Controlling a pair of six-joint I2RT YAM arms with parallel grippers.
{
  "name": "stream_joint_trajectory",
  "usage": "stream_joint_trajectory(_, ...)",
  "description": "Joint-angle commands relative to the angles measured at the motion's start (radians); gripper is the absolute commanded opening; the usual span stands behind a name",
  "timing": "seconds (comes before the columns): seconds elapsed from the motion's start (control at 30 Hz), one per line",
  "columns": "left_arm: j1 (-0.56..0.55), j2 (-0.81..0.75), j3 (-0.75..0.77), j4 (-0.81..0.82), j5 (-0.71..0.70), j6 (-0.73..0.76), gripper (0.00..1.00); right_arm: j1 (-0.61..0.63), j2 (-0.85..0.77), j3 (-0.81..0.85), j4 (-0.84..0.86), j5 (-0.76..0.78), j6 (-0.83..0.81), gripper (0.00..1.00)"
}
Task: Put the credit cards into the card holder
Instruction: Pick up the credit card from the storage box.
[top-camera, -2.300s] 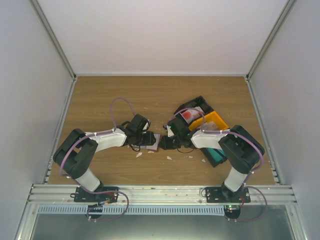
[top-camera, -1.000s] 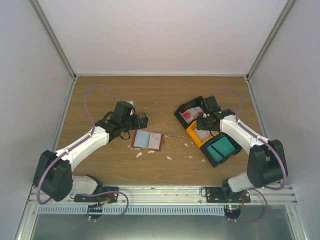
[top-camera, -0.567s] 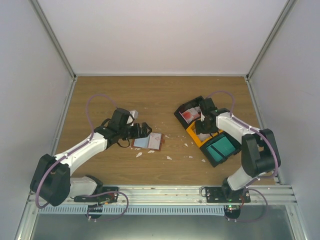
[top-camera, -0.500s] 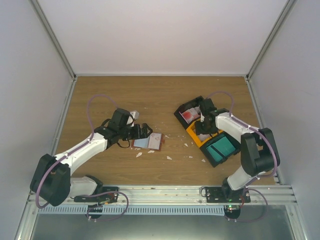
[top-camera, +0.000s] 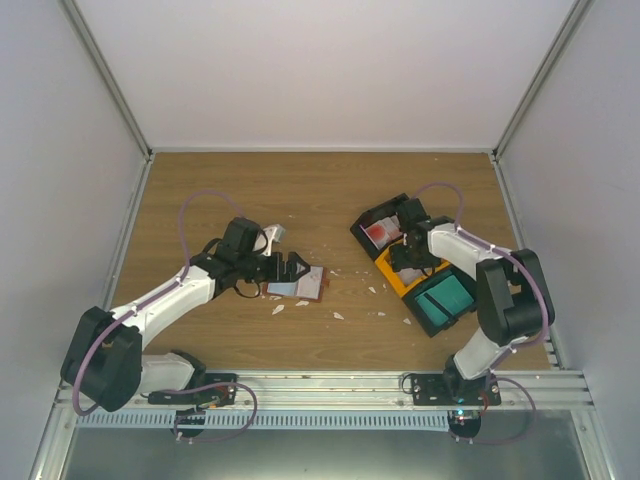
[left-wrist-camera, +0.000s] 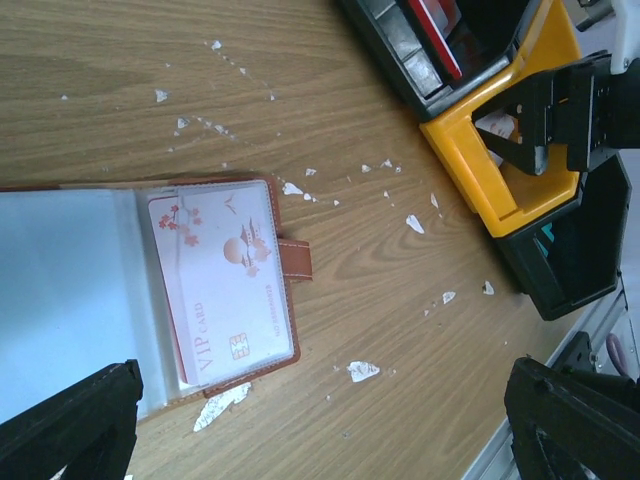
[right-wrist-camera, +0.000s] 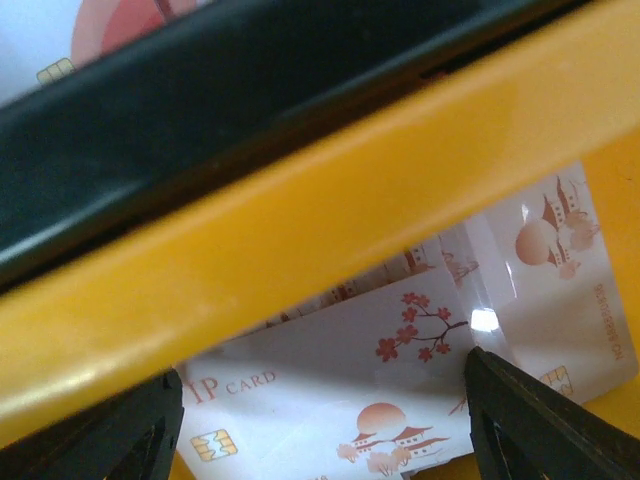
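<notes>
The card holder (top-camera: 306, 285) lies open on the table, brown rim around pale blue-grey inner faces (left-wrist-camera: 60, 290). One whitish-pink credit card (left-wrist-camera: 225, 285) sits in its right slot. My left gripper (top-camera: 290, 266) hovers over the holder's left half, open and empty, its fingertips (left-wrist-camera: 70, 425) wide apart. My right gripper (top-camera: 408, 256) reaches down into the yellow bin (top-camera: 388, 270), open just above whitish-pink credit cards (right-wrist-camera: 380, 400) that lie on the bin floor; nothing is pinched between its fingers (right-wrist-camera: 540, 420).
A black bin with red-and-white cards (top-camera: 378, 232) stands behind the yellow bin. Another black bin with teal cards (top-camera: 445, 297) is in front of it. White torn scraps (left-wrist-camera: 365, 371) are scattered on the wood between holder and bins. The yellow rim (right-wrist-camera: 300, 230) crosses the right wrist view.
My right gripper has moved into the yellow bin and its jaws have spread wider. My left gripper has risen above the card holder, still open.
</notes>
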Motion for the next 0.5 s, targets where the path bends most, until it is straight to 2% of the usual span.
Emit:
stream_joint_trajectory(0.0, 0.017, -0.018, -0.015, 0.053, 0.014, 0.026, 0.99, -0.022, 0.033, 0.027, -0.035, -0.038, -0.034, 0.78)
stream_joint_trajectory(0.13, 0.030, -0.012, -0.014, 0.053, 0.008, 0.026, 0.99, -0.037, 0.037, 0.041, -0.055, -0.144, -0.052, 0.75)
stream_joint_trajectory(0.47, 0.042, -0.002, -0.009, 0.044, 0.015, 0.032, 0.99, -0.044, -0.043, 0.050, -0.100, -0.313, -0.058, 0.56)
